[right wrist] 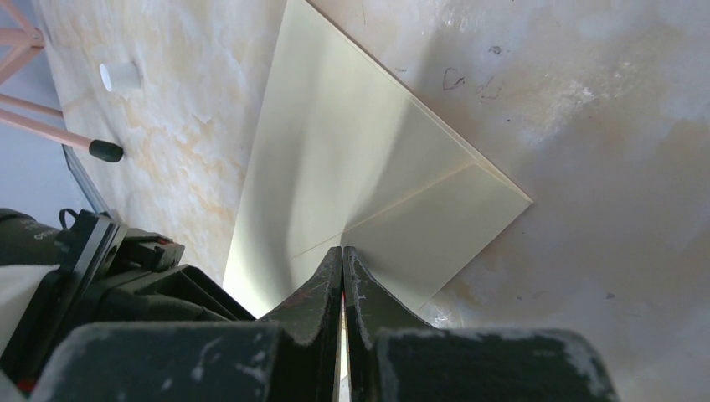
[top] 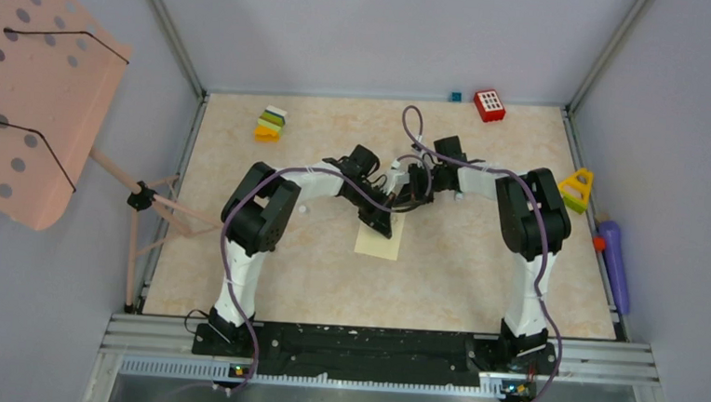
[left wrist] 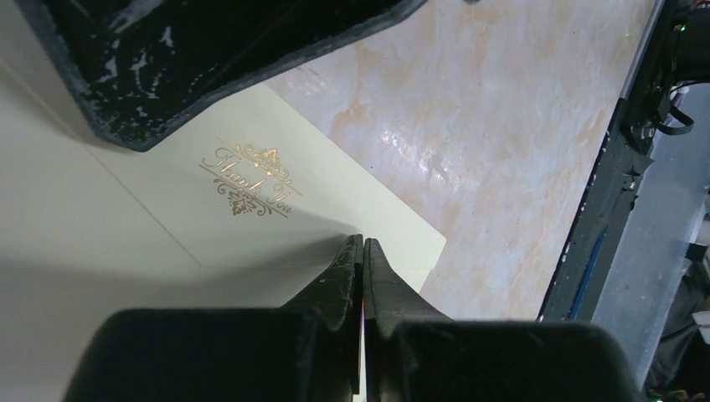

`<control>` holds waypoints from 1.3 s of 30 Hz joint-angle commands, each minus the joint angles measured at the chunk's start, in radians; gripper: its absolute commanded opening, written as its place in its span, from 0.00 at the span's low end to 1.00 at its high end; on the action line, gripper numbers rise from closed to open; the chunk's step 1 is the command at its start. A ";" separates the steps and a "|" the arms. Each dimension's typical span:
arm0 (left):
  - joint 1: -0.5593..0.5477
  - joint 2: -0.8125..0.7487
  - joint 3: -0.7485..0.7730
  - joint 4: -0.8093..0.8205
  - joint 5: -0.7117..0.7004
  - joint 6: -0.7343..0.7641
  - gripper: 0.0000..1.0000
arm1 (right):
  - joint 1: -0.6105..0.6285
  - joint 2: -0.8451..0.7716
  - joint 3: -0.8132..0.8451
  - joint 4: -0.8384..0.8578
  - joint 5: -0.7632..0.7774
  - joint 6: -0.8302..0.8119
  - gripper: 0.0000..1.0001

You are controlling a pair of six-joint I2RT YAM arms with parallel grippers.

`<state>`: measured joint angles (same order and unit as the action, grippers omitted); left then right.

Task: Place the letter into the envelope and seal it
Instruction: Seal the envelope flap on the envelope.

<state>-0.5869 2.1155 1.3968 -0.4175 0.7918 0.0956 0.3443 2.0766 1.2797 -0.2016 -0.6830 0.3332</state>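
Observation:
The pale yellow envelope (top: pixel 379 242) lies flat on the marbled table between the two arms. In the left wrist view its face (left wrist: pixel 167 226) carries a small gold script mark (left wrist: pixel 247 182). My left gripper (left wrist: pixel 362 241) is shut, its tips low over the envelope near one corner, with nothing between the jaws. Seen from the right wrist, the envelope (right wrist: pixel 352 159) shows its diagonal fold seams. My right gripper (right wrist: pixel 343 249) is shut with its tips by one of those seams. In the top view both grippers (top: pixel 383 219) (top: pixel 408 200) crowd over the envelope's far half. The letter is not in view.
A pink perforated stand (top: pixel 32 88) leans at the left; its foot (right wrist: pixel 105 151) and a small white cylinder (right wrist: pixel 120 76) lie near the envelope. Toy blocks (top: pixel 271 123), a red block (top: pixel 489 105), a yellow-green piece (top: pixel 575 189) and a purple object (top: pixel 615 263) line the table's edges.

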 commanded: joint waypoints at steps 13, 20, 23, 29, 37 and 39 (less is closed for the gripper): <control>0.081 0.101 0.093 0.009 -0.164 -0.092 0.00 | 0.027 0.049 0.001 -0.049 0.175 -0.069 0.00; 0.130 0.091 0.089 0.058 -0.157 -0.188 0.00 | 0.036 0.054 0.004 -0.056 0.186 -0.082 0.00; 0.131 0.086 0.101 0.056 -0.176 -0.194 0.00 | 0.039 0.054 0.006 -0.055 0.191 -0.085 0.00; 0.133 0.103 0.126 0.068 -0.219 -0.225 0.00 | 0.048 0.055 0.007 -0.057 0.195 -0.089 0.00; 0.134 0.127 0.172 0.061 -0.245 -0.234 0.00 | 0.054 0.059 0.010 -0.058 0.198 -0.094 0.00; 0.134 0.135 0.188 0.056 -0.244 -0.235 0.00 | 0.054 0.060 0.010 -0.060 0.197 -0.094 0.00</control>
<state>-0.4660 2.1998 1.5505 -0.4137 0.6884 -0.1619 0.3668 2.0766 1.3056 -0.1829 -0.6121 0.2920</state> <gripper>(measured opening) 0.009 0.001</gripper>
